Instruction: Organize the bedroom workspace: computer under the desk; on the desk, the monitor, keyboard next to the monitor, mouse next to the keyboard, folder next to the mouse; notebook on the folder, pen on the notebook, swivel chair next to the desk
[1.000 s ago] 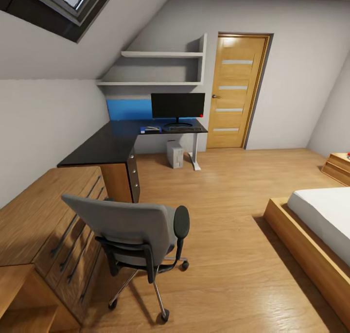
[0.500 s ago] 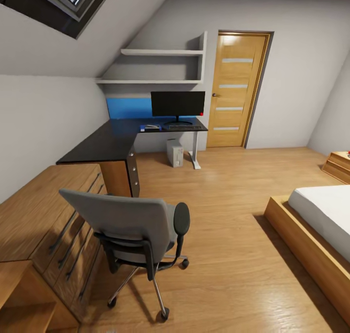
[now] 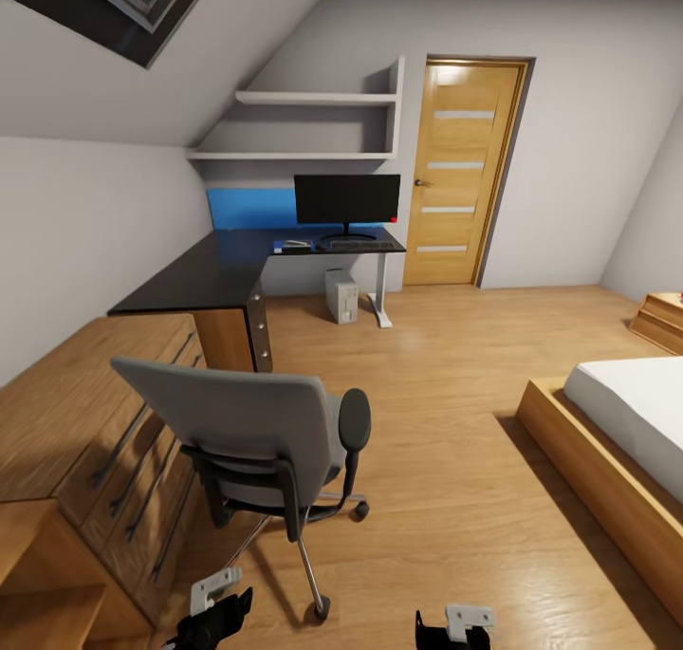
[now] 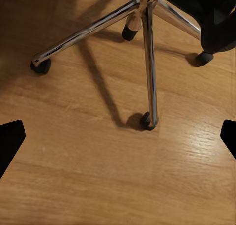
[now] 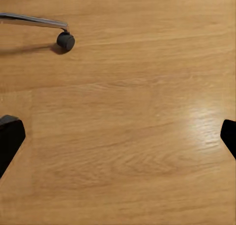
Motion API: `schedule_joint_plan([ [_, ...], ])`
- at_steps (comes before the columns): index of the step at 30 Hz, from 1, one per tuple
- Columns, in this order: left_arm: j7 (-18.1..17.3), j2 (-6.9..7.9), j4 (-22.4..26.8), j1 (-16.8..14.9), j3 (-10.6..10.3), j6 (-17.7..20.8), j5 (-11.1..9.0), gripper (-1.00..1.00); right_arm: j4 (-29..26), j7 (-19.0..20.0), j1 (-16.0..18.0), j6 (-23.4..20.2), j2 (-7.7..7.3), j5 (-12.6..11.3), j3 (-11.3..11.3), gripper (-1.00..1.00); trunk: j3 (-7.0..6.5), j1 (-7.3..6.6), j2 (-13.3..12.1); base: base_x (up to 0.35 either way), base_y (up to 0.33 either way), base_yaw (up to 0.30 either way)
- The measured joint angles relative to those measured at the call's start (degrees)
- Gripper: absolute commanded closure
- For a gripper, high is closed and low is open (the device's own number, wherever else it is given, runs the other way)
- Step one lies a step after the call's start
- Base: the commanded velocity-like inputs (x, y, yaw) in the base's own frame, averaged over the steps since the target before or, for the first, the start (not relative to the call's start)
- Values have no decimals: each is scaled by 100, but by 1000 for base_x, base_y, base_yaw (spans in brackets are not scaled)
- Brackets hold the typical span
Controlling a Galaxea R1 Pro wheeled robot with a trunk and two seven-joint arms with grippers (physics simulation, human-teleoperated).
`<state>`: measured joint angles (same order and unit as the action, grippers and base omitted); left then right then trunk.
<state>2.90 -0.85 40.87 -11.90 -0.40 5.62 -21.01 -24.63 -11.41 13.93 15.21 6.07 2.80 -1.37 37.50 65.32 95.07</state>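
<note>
Swivel chair (image 3: 261, 441) — grey upholstered seat and tall back, black armrests, chrome five-star base on castors; stands on the wooden floor (image 3: 446, 422) beside the light wooden low cabinets (image 3: 85, 441), well apart from the table, so the last step looks undone.

Glossy black L-shaped table (image 3: 204, 275) — carries the wide black monitor (image 3: 346, 200), slim grey keyboard (image 3: 359, 246) in front, blue folder (image 3: 292, 248) alongside. White computer tower (image 3: 341, 297) beneath.

Left gripper (image 4: 118, 141), right gripper (image 5: 118, 141) — jaws spread wide, holding nothing, hung low over the floor near the castors, probably readied to push.
</note>
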Motion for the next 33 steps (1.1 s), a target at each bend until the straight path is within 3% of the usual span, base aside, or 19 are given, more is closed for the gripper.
schedule_joint_plan([
  [8,-7,128,-8,-70,35,9,-5,-100,-930,-246,58,-889,341,-1,1,-100,144,176,321,0,0,0],
  [17,-2,159,30,-74,19,-58,8,-100,-1317,-290,352,-1169,393,0,-5,-100,305,374,682,0,0,0],
  [22,11,175,412,-75,14,-13,28,-100,-1568,-292,543,-1457,393,-6,-5,-100,395,483,883,0,0,0],
  [25,96,228,795,-75,14,175,102,-100,-1747,-288,621,-1749,393,-6,-6,-100,449,549,1003,0,0,0],
  [33,279,310,1929,-200,19,1316,230,-100,-2336,-286,699,-2208,393,-10,-29,-100,592,725,1323,0,0,0],
])
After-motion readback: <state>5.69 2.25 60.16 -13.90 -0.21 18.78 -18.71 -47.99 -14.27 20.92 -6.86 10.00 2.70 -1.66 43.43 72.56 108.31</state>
